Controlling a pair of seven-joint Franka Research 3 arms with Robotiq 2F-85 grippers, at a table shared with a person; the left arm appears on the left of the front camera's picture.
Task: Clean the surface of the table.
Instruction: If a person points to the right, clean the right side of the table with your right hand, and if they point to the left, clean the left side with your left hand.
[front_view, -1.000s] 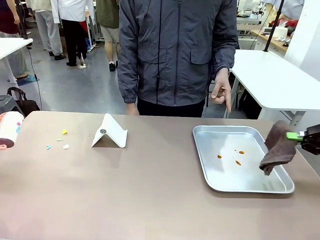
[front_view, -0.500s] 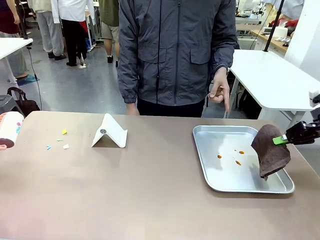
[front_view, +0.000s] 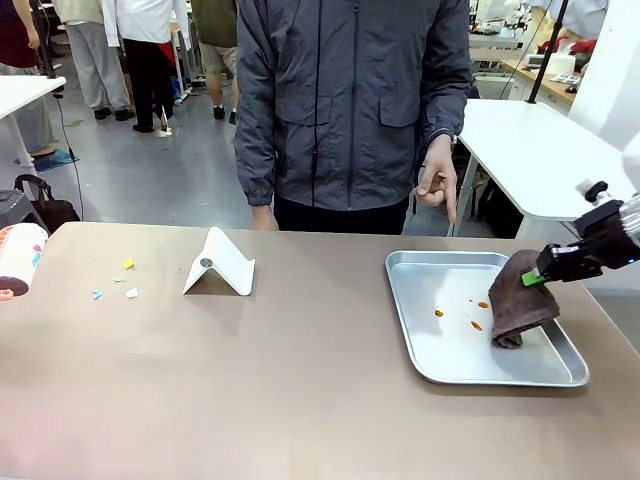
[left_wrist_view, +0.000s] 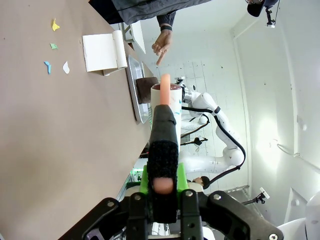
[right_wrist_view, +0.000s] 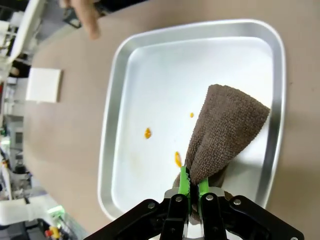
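Currently: right gripper (front_view: 535, 278) pinches upper fold of brown terry cloth (front_view: 520, 308) so free end hangs into shiny rectangular metal tray (front_view: 440, 368) near right edge of large brownish-tan table (front_view: 300, 390), just beside orange spots (front_view: 476, 324). Likely intent: wipe spots. Coloured paper scraps (front_view: 115, 282) lie toward table's far left corner, untouched. Left gripper (left_wrist_view: 164, 100) nearly closed, holding an object.

Open-plan laboratory work floor: long white-topped benches (front_view: 545, 150) flank a bare grey polished floor (front_view: 150, 180). Several people (front_view: 140, 50) stand talking in the aisle, worktops at the back (front_view: 520, 40) are crowded with equipment, and a black camera-like device (left_wrist_view: 256, 6) is mounted high overhead.
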